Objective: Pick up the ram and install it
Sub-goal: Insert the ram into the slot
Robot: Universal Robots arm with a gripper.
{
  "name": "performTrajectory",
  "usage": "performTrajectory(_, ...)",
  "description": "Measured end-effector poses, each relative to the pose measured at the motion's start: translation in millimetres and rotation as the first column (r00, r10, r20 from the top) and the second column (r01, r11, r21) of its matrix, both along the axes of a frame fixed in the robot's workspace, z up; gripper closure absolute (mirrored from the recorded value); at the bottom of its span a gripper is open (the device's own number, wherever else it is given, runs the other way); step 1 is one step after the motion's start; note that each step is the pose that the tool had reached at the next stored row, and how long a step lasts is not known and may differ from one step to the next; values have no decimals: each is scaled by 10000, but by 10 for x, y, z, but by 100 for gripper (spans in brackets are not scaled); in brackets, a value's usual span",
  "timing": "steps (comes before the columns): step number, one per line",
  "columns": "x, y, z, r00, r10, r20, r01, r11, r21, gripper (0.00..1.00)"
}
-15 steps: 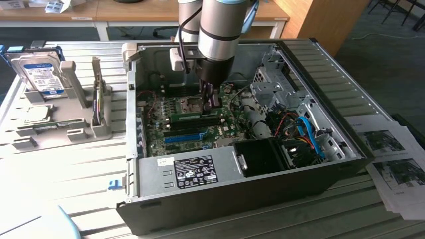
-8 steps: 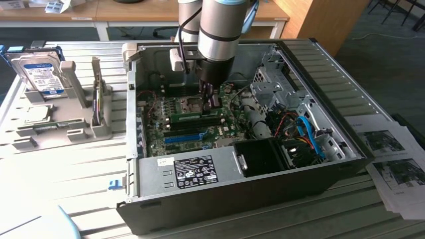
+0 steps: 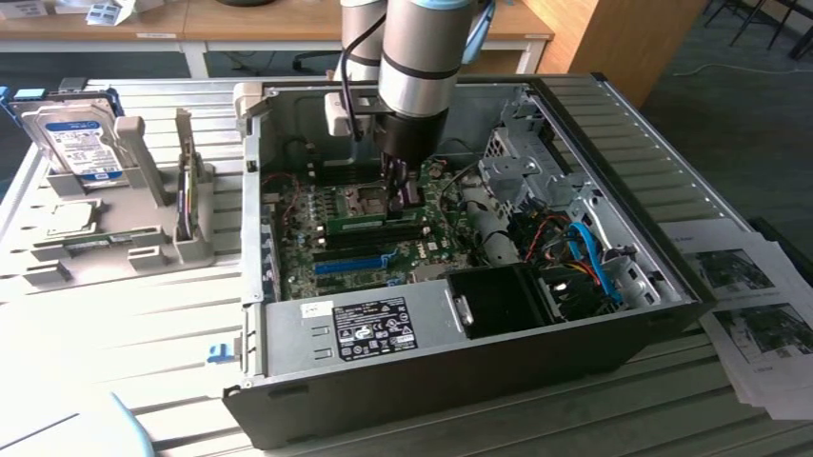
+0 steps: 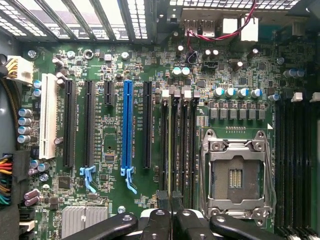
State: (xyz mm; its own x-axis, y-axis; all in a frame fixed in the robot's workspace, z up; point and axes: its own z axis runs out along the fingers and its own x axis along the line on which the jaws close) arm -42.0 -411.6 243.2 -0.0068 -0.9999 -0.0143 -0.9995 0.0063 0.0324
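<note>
Gripper (image 4: 171,204) down inside open computer case (image 3: 445,409), jaws nearly closed and pinching the ram (image 3: 357,226), a green stick standing edge-on in a black memory slot (image 4: 192,145) of the motherboard (image 4: 114,130), beside the CPU socket (image 4: 235,175).

Universal Robots arm (image 3: 413,57): silver-grey tube ringed with black bands; blue joint cap (image 3: 477,33); black cable (image 3: 346,57) alongside; cream box (image 3: 337,112) at the wrist; black linked fingers (image 4: 163,200) studded with silver pins.
</note>
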Motion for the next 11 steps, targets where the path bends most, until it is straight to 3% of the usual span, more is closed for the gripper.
performTrajectory(11, -1, -2, -25, 10000, -8, 0, 8, 10000, 0, 89)
